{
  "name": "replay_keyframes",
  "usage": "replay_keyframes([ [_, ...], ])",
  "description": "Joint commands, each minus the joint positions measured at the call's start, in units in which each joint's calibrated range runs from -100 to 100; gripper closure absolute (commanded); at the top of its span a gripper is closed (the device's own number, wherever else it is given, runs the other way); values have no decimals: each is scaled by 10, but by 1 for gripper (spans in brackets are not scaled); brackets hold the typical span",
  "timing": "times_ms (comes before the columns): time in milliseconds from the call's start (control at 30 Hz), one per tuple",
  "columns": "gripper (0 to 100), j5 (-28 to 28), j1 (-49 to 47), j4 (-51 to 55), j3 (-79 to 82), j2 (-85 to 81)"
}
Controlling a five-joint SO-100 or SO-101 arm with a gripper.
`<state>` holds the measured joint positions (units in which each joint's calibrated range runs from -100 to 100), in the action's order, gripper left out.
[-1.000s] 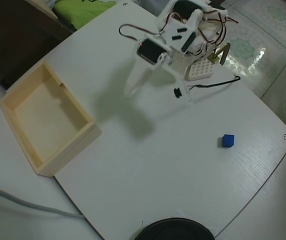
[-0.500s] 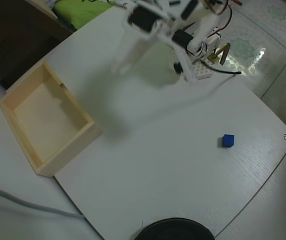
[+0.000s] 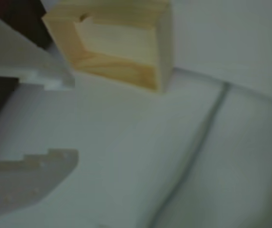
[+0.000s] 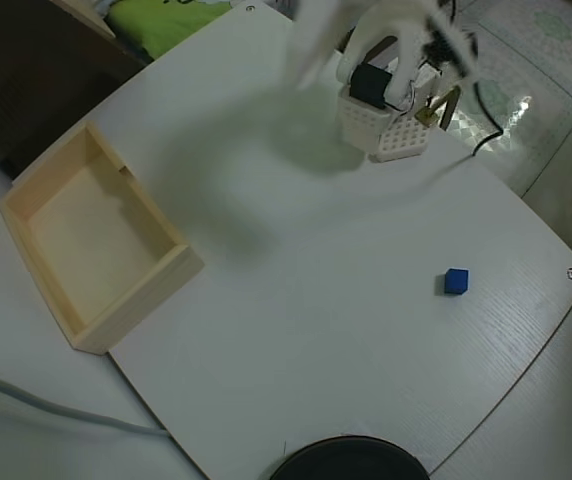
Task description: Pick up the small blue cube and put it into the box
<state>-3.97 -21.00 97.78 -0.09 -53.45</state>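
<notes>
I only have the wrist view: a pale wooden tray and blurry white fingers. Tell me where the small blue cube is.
Observer: In the overhead view the small bright-blue cube sits alone on the white table, right of centre, far from the shallow pale-wood box.
Operator: Report whether the box is empty.
Observer: Yes, its floor is bare in the overhead view.
Operator: Say where the arm stands.
Observer: It is blurred at the table's top edge, beside a small white perforated block. I cannot place its fingertips there.
Operator: Name anything else near the cube.
Observer: Only a round black object at the bottom edge, well clear of it.
</notes>
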Motion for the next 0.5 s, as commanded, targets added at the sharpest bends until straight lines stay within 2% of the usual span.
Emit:
replay_keyframes([
  [0,88,4,-37,19,-29,0],
  [467,88,8,-185,17,109,1],
])
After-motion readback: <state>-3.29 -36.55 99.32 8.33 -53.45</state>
